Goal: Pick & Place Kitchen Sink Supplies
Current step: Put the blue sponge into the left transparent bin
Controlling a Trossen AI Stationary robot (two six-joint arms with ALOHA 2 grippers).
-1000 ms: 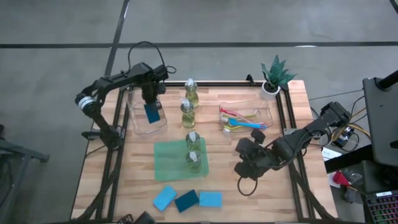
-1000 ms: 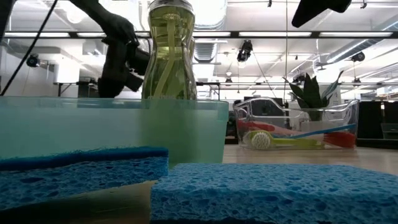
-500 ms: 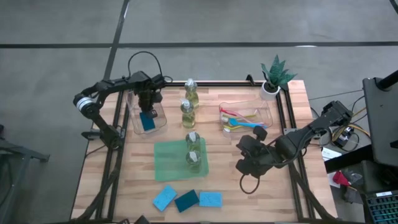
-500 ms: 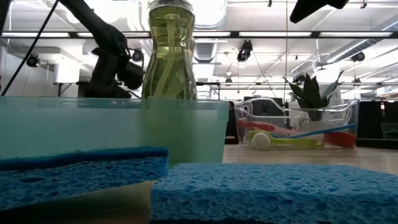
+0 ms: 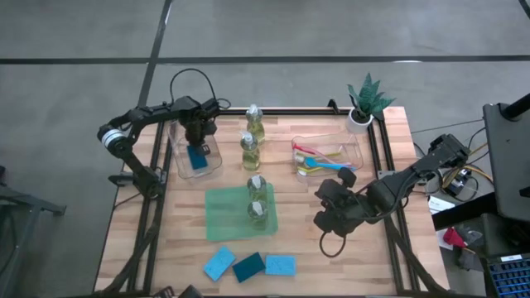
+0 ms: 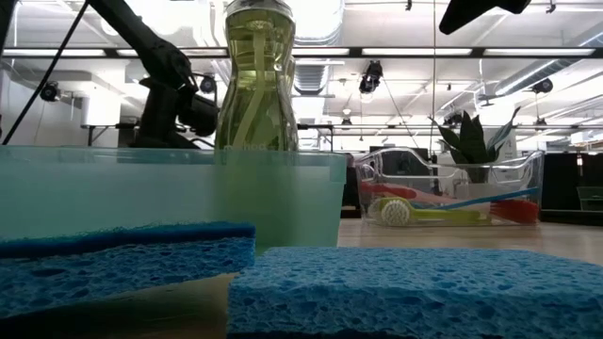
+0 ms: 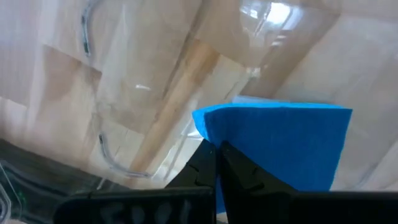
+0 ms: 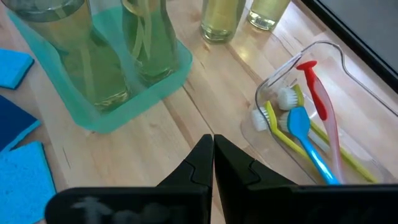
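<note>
Fingers of my left gripper [image 7: 217, 163] pinch a sponge [image 7: 283, 144] inside the bin [image 5: 184, 162], hiding its upper edge; right gripper [image 8: 212, 158] closed, empty.

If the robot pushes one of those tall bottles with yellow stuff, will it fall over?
Probably, if pushed near the top: the bottle standing on the table looks tall and narrow, so it may tip. It looks mostly full of liquid, so it is likely heavy for its size, and its smooth clear sides may be slippery.

even overhead light, soft shadows; low view's foreground sharp.
</note>
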